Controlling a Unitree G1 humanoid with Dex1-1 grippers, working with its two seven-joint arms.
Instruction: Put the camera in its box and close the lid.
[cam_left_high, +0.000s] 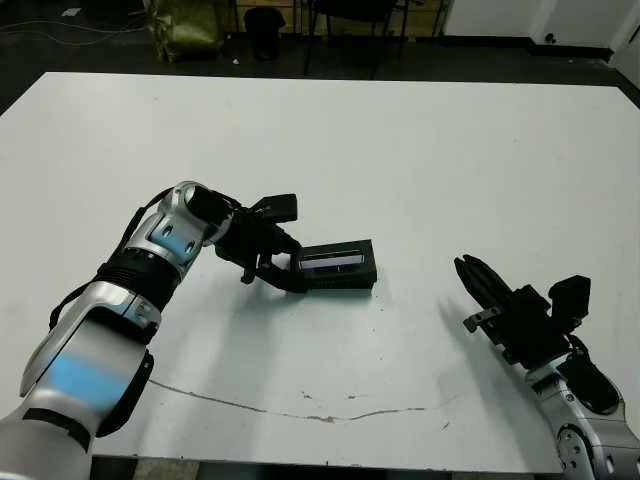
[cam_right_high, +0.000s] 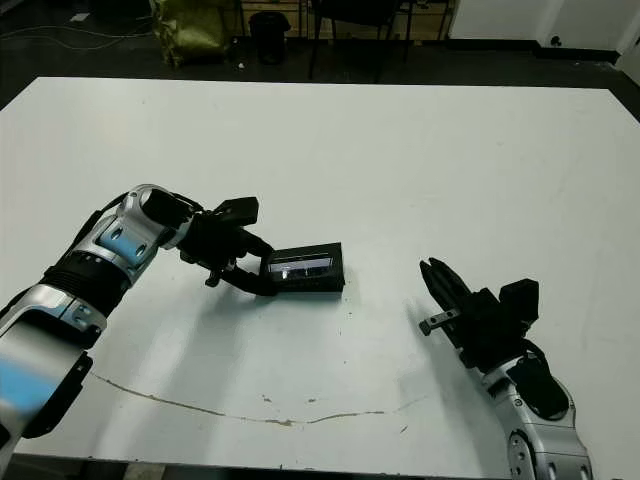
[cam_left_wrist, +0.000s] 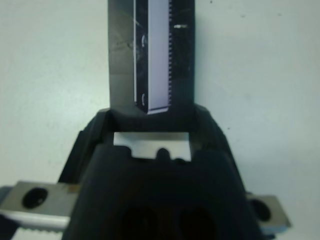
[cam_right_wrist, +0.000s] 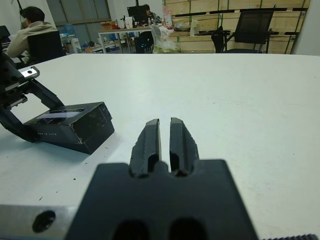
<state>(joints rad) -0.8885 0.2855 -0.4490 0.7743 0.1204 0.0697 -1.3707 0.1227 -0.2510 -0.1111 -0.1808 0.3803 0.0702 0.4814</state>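
Note:
The box lies at the table's middle, with the lid flat on top of it, silvery strip up. The camera is hidden from view. My left gripper sits at the box's left end. In the left wrist view its fingertips press against the two long sides of the box. My right gripper hovers low over the table to the right of the box, a good gap away. Its fingers are shut with nothing between them and point toward the table's far edge.
A thin dark crack line runs along the table near its front edge. Beyond the far edge are chairs, a yellow-green bag and a seated person.

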